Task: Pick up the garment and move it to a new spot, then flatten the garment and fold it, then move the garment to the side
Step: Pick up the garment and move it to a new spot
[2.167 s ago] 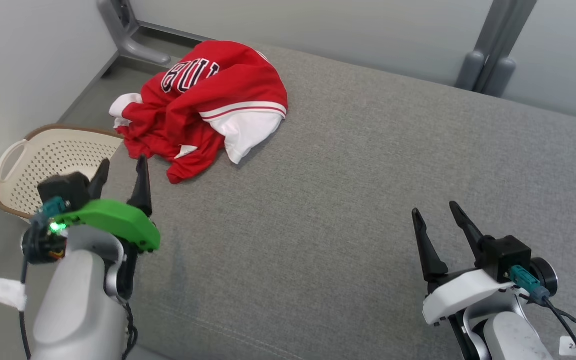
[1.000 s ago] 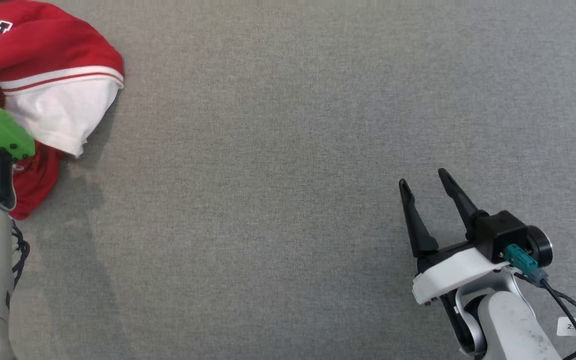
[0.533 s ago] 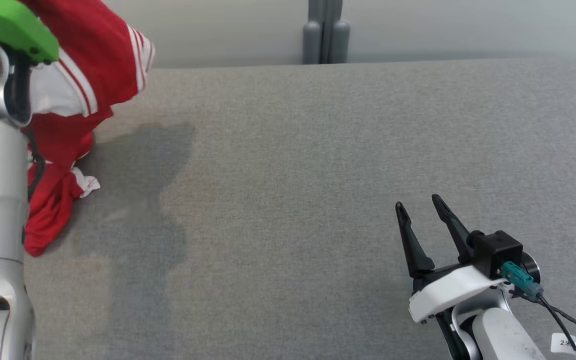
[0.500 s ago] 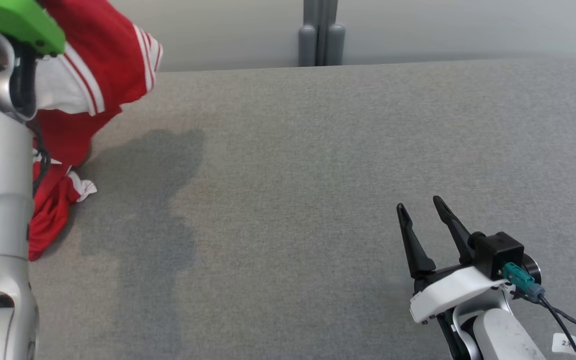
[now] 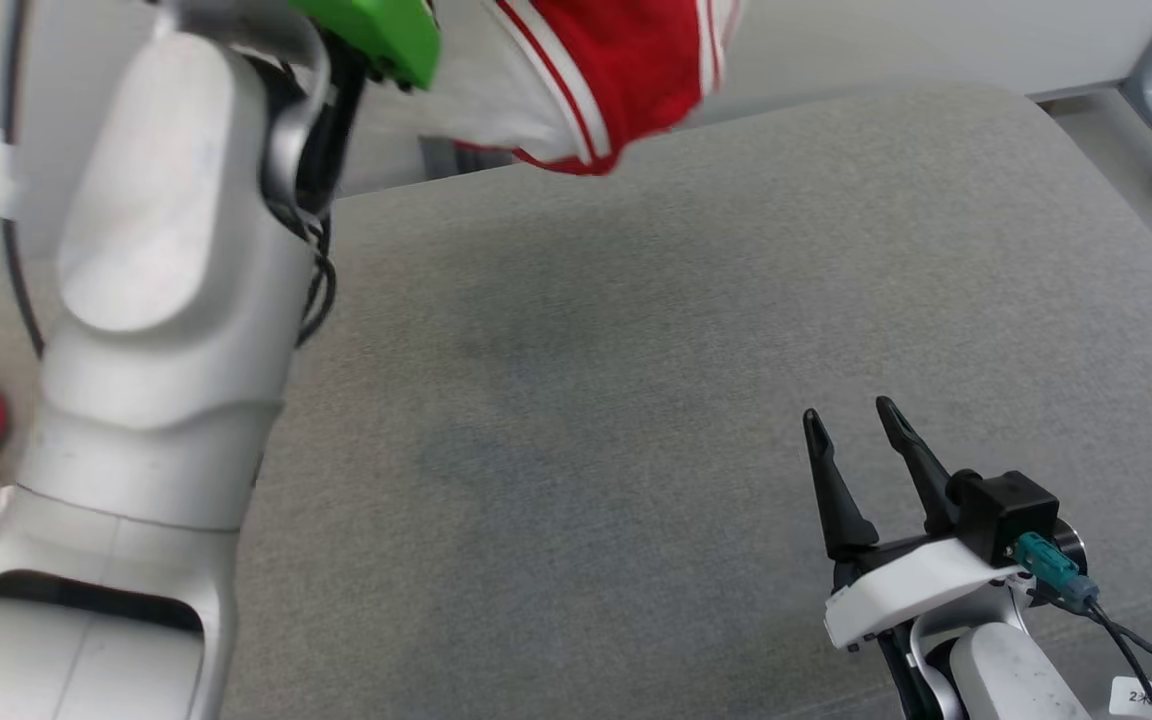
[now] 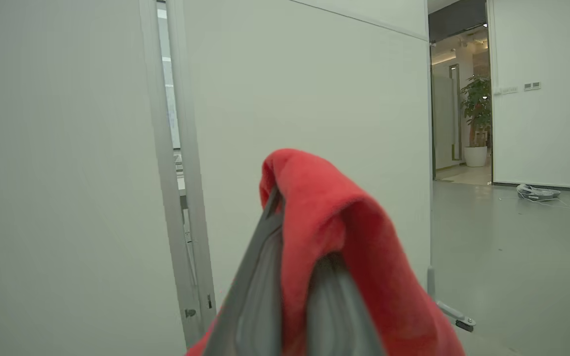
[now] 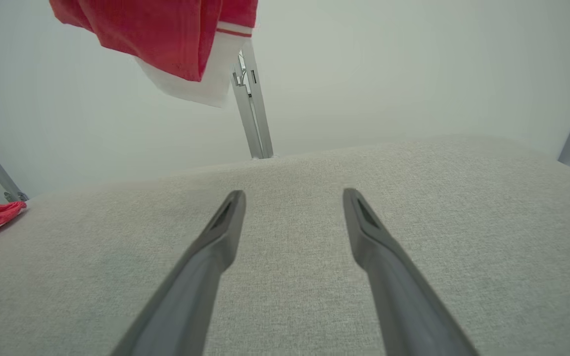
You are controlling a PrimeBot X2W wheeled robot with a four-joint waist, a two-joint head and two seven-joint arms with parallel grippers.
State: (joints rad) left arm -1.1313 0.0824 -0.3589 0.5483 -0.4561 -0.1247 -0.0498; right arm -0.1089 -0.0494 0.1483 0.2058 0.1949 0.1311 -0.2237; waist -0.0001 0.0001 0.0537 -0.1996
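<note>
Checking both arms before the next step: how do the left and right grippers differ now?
The green-mounted left gripper has its jaws shut on the red-and-white fabric garment; the white-mounted right gripper has jaws open and empty. The left is raised high above the grey upholstered surface; the right sits low over it. Both have two long dark fingers.

Tool [image 7: 293,194] spread over grey cushion [image 7: 314,296]; red garment [image 7: 156,34] hangs beyond.
</note>
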